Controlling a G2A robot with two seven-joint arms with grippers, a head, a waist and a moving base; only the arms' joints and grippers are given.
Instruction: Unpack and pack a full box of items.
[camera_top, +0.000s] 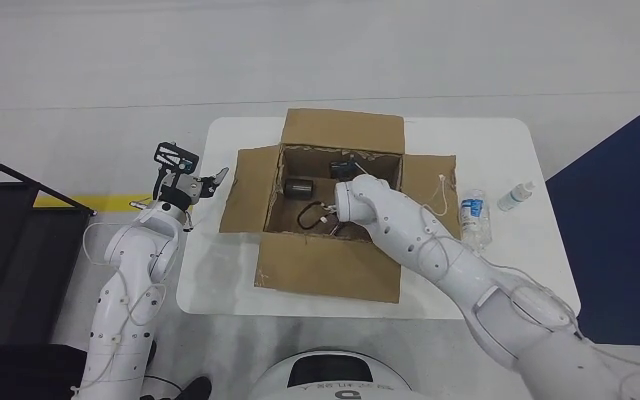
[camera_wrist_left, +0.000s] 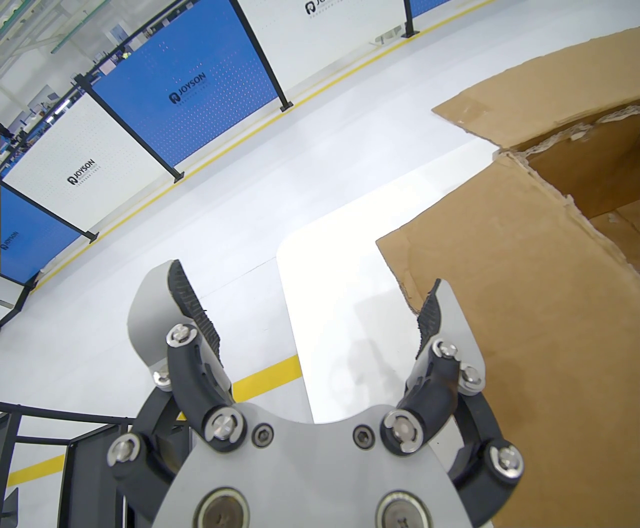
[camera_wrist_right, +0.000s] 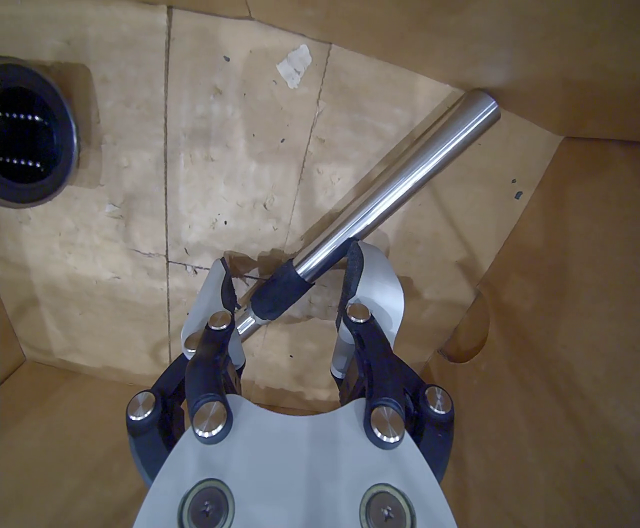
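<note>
Closest in, down inside the box (camera_wrist_right: 550, 310): right gripper (camera_wrist_right: 289, 257), fingers part-open and set either side of a steel rod (camera_wrist_right: 400, 185), straddling its black band (camera_wrist_right: 277, 295) with a gap showing on one side, so seemingly not yet clamped. Judged stiff, dense for its thickness and slick along the polished length; better taken at the band, for bite on that rubbery-looking wrap, though likely to droop or swing at the long free end if held off-centre. Lying flat on the cardboard floor, far end lodged in the corner against the wall, so probably calling for a short draw back before any lift. Farther along the floor, well apart from the rod, a black cylinder (camera_wrist_right: 30, 145) on its side. Seen from above, right arm bent down into the box at centre of frame, wrist tipped toward the floor; at left of frame, left gripper (camera_top: 192, 170) held over the table (camera_top: 230, 270) edge, just beside the box's outer flap (camera_top: 245, 190), fingers spread wide on nothing.
</note>
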